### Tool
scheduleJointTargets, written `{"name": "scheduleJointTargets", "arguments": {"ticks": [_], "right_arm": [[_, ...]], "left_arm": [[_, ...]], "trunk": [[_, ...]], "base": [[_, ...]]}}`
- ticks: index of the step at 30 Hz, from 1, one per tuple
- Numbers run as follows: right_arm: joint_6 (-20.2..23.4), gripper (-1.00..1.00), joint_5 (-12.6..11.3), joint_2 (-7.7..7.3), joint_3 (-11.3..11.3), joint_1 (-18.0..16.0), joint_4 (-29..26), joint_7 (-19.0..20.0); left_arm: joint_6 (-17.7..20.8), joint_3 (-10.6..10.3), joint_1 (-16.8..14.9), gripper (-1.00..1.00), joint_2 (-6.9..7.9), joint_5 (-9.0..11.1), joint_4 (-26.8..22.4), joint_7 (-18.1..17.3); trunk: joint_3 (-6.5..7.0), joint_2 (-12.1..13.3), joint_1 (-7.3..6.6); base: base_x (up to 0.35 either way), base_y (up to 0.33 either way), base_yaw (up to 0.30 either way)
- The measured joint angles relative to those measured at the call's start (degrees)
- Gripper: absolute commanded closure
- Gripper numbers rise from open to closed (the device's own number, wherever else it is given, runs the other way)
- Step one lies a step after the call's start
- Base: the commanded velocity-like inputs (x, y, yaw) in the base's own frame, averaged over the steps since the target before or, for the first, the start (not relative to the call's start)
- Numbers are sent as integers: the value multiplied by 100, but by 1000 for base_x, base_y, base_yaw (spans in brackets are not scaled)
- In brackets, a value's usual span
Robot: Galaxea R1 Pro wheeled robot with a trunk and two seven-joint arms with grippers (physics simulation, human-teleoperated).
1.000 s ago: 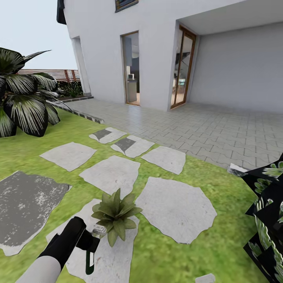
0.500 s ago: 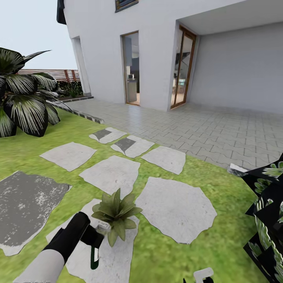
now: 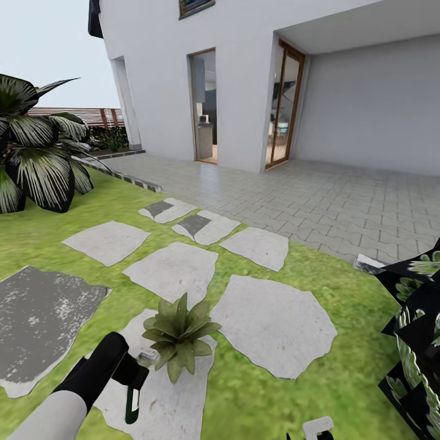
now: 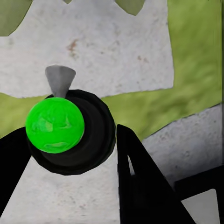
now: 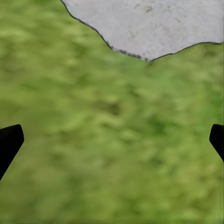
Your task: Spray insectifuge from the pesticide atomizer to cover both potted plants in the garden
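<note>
On the lawn [image 3: 256,391], a small potted plant [image 3: 178,335] sits on the edge of a pale stepping stone [image 3: 156,397], its rosette of pointed green leaves spread flat. Just beside its left side in the head view, the left hand [image 3: 135,380] is clenched on the pesticide atomizer [image 3: 131,397], whose dark slim body hangs down over the stone while its whitish nozzle tip points at the leaves. In the left wrist view the atomizer [image 4: 70,130] appears end-on as a dark round form with a bright green disc and a grey tapered tip, gripped between the black fingers [image 4: 140,182] above the stone and grass. The right hand [image 5: 112,140] hangs over plain grass near the edge of another stone [image 5: 154,23], its two black fingertips [image 5: 9,140] wide apart and grasping nothing. A large dark-leaved bush [image 3: 36,146] stands at the far left, and a paved patio [image 3: 318,201] runs along the white house [image 3: 244,79].
</note>
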Motion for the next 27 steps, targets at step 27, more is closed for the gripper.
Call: {"name": "scheduleJointTargets", "arguments": {"ticks": [27], "right_arm": [[0,-100,0,0,5,-1,-3,-1]], "left_arm": [[-8,-152,-4,100,-42,-8,212,25]], "trunk": [[0,0,0]], "base": [[-27,-56,50]]}}
